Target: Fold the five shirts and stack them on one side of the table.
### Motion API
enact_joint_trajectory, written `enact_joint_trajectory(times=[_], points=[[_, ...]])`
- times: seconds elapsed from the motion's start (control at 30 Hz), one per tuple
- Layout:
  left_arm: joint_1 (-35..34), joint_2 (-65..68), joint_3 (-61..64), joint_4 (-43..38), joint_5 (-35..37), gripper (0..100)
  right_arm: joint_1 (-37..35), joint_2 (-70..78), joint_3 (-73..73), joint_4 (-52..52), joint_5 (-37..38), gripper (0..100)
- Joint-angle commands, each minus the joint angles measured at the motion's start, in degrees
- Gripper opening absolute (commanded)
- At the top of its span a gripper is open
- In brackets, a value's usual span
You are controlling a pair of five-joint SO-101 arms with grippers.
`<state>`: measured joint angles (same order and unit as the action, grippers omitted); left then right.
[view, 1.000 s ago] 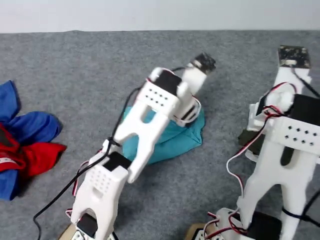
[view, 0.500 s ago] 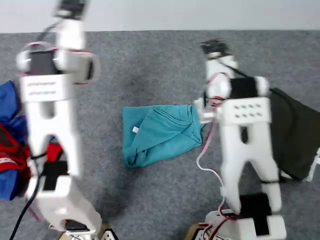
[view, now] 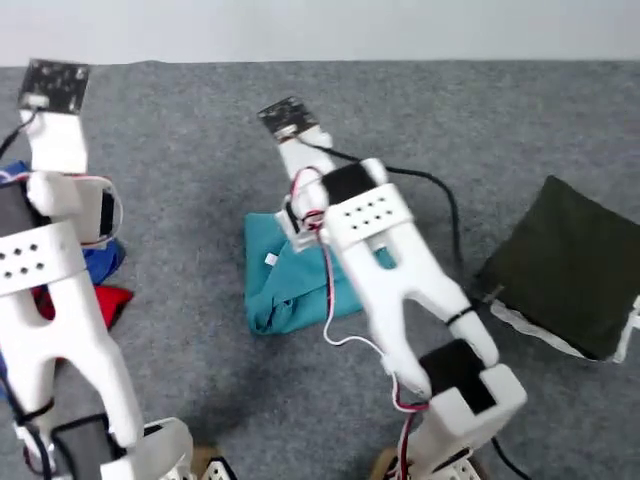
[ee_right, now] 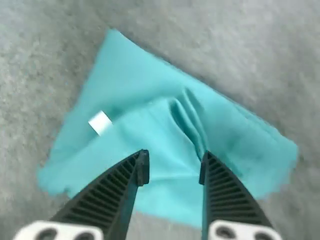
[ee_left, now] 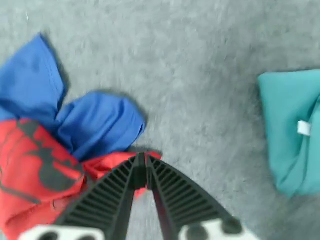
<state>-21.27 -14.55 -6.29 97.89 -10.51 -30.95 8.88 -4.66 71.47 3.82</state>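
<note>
Teal shirt point(ee_right: 145, 90) below parted jaws (right)

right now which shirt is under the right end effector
The teal shirt mid-table, directly under the open right end effector. The folded dark green shirt lies to one side, the blue shirt and red shirt at the other.

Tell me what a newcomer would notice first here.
The teal shirt lies loosely folded mid-table, with the right arm's jaws open above it. A heap of red and blue shirts sits at the left edge, the left arm's jaws shut over it, and a folded dark green shirt lies at the right.
</note>
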Motion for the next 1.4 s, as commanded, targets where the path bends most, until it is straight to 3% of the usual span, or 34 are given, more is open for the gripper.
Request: enact_joint_trajectory(times=[0.0,0.33,0.43,0.93,1.37], points=[[-2.3,-3.3,3.6,-2.4,-0.6,1,-0.9,2.6,-0.7,-4.3,-0.5,18.5],[-4.4,-6.2,8.1,-2.4,-0.7,1,-0.7,13.8,-1.9,-9.3,4.4,15.1],[-4.4,-6.2,8.1,-2.4,-0.7,1,-0.6,14.5,-6.2,-4.9,7.4,0.7],[-4.2,-6.2,8.1,-2.1,-0.3,1,2.3,14.2,-24.4,30.3,19.9,1.0],[-4.1,-6.1,8.1,-2.2,-0.4,1,18.2,14.7,-20.3,31.3,28.4,1.0]])
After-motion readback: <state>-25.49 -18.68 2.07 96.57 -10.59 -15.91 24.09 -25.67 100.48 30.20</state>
